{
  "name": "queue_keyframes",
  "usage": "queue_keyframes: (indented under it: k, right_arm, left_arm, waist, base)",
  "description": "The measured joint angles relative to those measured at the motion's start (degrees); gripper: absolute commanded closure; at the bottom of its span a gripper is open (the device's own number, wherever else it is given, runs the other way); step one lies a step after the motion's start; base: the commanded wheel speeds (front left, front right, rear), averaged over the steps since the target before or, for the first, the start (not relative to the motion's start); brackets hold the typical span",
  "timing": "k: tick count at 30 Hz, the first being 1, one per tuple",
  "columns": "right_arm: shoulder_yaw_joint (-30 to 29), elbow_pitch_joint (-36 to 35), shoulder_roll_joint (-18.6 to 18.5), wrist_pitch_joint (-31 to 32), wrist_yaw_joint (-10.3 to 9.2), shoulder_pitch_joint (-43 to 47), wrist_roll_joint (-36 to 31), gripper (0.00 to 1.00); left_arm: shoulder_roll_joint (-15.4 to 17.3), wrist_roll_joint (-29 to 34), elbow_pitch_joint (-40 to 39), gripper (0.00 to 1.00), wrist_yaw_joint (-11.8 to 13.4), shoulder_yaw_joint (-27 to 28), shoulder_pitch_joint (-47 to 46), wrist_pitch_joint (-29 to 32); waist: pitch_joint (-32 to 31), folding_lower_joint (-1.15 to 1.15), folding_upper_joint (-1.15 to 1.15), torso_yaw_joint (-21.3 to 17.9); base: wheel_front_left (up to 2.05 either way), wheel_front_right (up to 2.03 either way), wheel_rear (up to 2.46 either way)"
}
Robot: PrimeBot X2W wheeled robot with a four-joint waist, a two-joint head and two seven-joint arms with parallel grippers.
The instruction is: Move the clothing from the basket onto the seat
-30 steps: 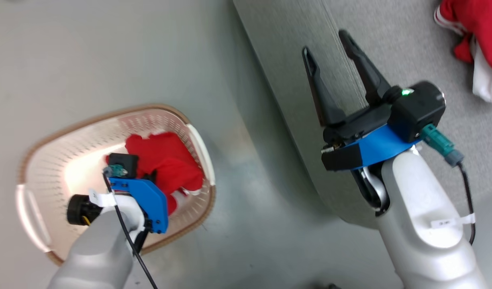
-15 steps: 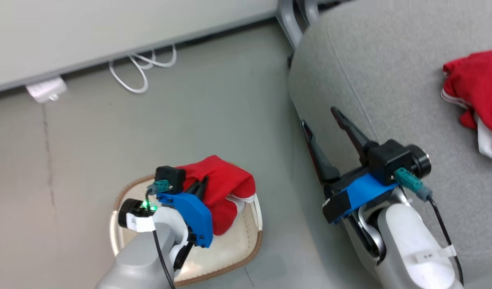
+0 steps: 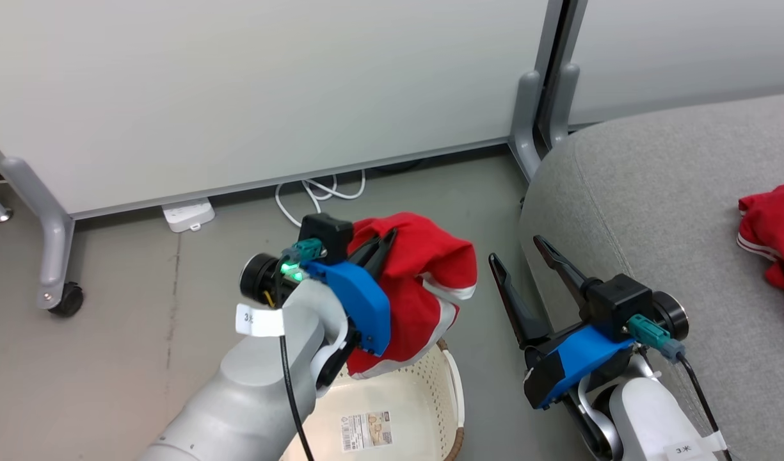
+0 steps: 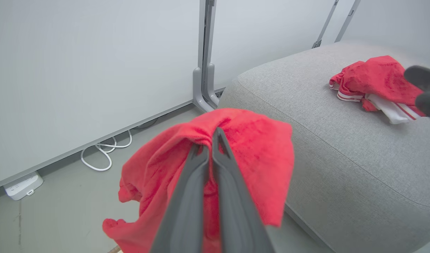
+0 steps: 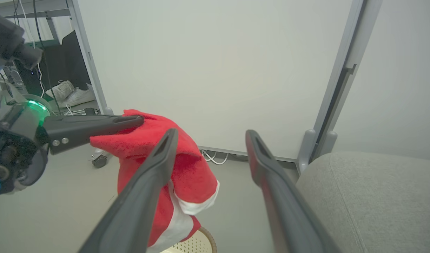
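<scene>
The basket [image 3: 452, 384] sits on the floor at the near edge, with a label on its bottom. Above its far rim hangs a red garment [image 3: 430, 282], pinched in the left gripper [image 3: 386, 238]. The two fingers are pressed together with a fold of cloth between their tips. The rest of the cloth drapes down around them, its white trim toward the basket. The left arm reaches in from the near left, forearm rising, fingers pointing away and slightly right.

To the right, the right gripper [image 3: 514, 251] hovers just beside the sofa [image 3: 654, 211]. Its fingers are spread wide with nothing between them, and they point up and away. The garment is near its left finger but apart from it.

Farther right on the sofa lies a second garment [image 3: 769, 224], red with white stripes. Beyond, a white cable [image 3: 315, 192] and a power strip [image 3: 188, 214] lie at the foot of a pale panel [image 3: 238, 96].
</scene>
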Motion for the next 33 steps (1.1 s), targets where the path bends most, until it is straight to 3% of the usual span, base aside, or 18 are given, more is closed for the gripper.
queue_keyframes:
  k: [13, 23, 33]
  right_arm:
    - [0.3, -0.8, 0.0, 1.4, 0.00, 2.6, 0.5, 0.00]
    - [1.9, -1.0, 0.1, 1.6, 0.00, 2.8, 1.5, 0.00]
    - [5.9, 5.3, 0.1, 1.9, 0.00, -0.1, 5.2, 0.00]
  left_arm:
    - [-0.1, -4.8, -5.5, 1.00, 0.1, -4.0, -5.9, 1.2]
    - [-0.1, -7.3, -5.6, 1.00, 0.6, -6.8, -6.1, 1.2]
    - [-0.1, -9.3, -6.9, 1.00, 1.3, -9.6, -6.9, 0.7]
  waist:
    - [-3.5, 0.01, 0.00, 2.1]
    - [-3.5, 0.02, 0.00, 1.7]
    - [-3.0, 0.02, 0.00, 2.1]
  base:
    - [0.00, 0.00, 0.00]
    - [0.00, 0.00, 0.00]
    - [0.00, 0.00, 0.00]
